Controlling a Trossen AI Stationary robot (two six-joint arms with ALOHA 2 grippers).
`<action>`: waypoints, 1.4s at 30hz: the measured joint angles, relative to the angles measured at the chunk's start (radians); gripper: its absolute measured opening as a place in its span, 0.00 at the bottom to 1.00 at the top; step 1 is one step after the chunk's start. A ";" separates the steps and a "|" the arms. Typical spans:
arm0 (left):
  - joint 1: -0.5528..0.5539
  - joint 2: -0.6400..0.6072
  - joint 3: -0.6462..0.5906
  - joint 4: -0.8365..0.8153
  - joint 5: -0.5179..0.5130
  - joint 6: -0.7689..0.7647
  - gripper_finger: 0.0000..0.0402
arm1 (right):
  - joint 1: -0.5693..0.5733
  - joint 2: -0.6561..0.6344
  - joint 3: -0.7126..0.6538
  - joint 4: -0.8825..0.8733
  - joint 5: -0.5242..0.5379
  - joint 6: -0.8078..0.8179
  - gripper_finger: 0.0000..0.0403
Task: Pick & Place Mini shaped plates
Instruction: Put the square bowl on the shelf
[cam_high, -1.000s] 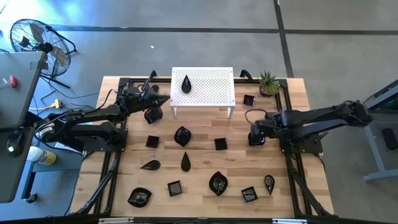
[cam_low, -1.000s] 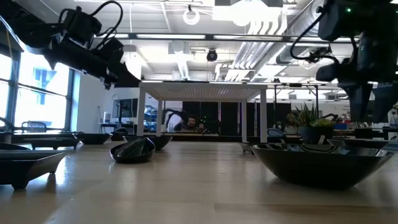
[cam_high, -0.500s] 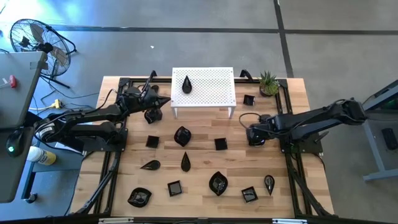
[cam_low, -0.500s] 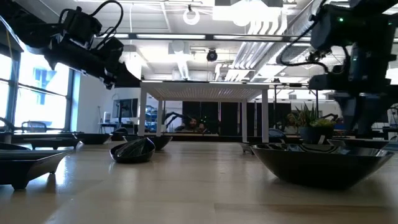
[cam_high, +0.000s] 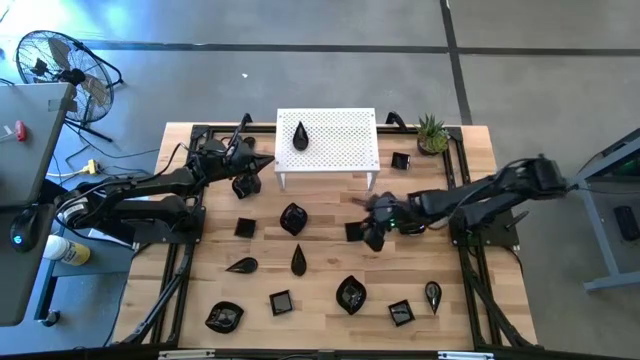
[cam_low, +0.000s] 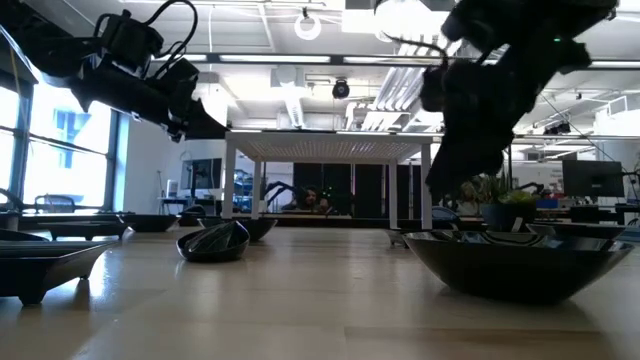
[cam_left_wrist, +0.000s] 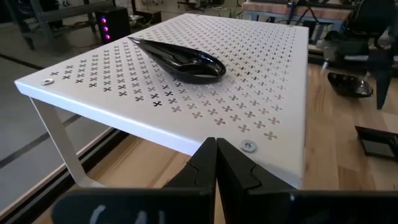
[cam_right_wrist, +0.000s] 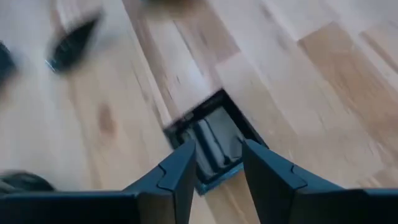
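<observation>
Two arms, right end effector (cam_high: 372, 232) released, fingers spread above square plate (cam_right_wrist: 208, 148), left end effector (cam_left_wrist: 216, 163) clenched beside white stand (cam_left_wrist: 186, 81)

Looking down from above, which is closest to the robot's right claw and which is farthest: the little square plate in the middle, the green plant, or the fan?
From the right gripper:
1. Square plate, right beside it, mid-table.
2. Green plant, at the table's far right corner.
3. Fan, off the table, on the floor past the left arm.
</observation>
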 joint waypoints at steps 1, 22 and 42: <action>0.000 0.000 0.000 0.000 0.000 0.000 0.00 | -0.007 0.026 0.026 -0.027 -0.005 -0.030 0.31; 0.000 0.000 0.000 -0.039 0.003 0.003 0.00 | -0.160 0.410 0.425 -0.428 -0.267 -0.571 0.30; 0.000 0.000 0.000 -0.036 0.003 0.002 0.00 | -0.161 0.408 0.461 -0.443 -0.309 -0.542 0.01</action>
